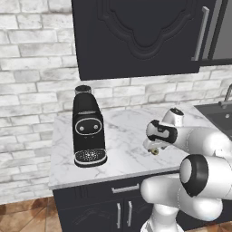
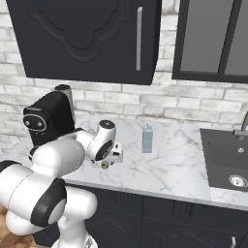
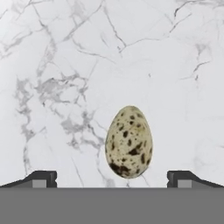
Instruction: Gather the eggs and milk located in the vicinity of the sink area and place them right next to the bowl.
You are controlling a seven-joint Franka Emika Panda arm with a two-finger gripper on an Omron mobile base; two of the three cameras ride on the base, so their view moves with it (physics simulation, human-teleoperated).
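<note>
1. The gripper (image 3: 112,179) is standing wide apart, its two dark fingertips (image 3: 41,178) showing at the bottom corners of the hand view with nothing between them in contact; it is gripping nothing.
2. The egg (image 3: 129,142) is lying on the marble counter (image 1: 122,131) just right of centre in the lower half of the hand view, between the tips and nearer the right one. In the base views it is showing as a small tan blob (image 2: 104,165) right under the hand, near the counter's front edge.
3. I'd judge the egg light, stiff-shelled and fragile, smooth enough to squirt out of a hard pinch. It is looking best taken across its narrower middle, with gentle closing, since it may roll when nudged.
4. The milk (image 2: 147,139) is standing upright in the middle of the right base view, well apart from the hand, between it and the sink (image 2: 227,160) at the right edge. It is looking light but stiff, easy to grip across its flat sides.
5. The coffee machine (image 1: 89,129) is sitting left of centre in the left base view.
6. The sink is being cut off by the frame edge, and the arm's white bulk is hiding part of the counter. Whether the hand is low enough to close on the egg I cannot tell.
</note>
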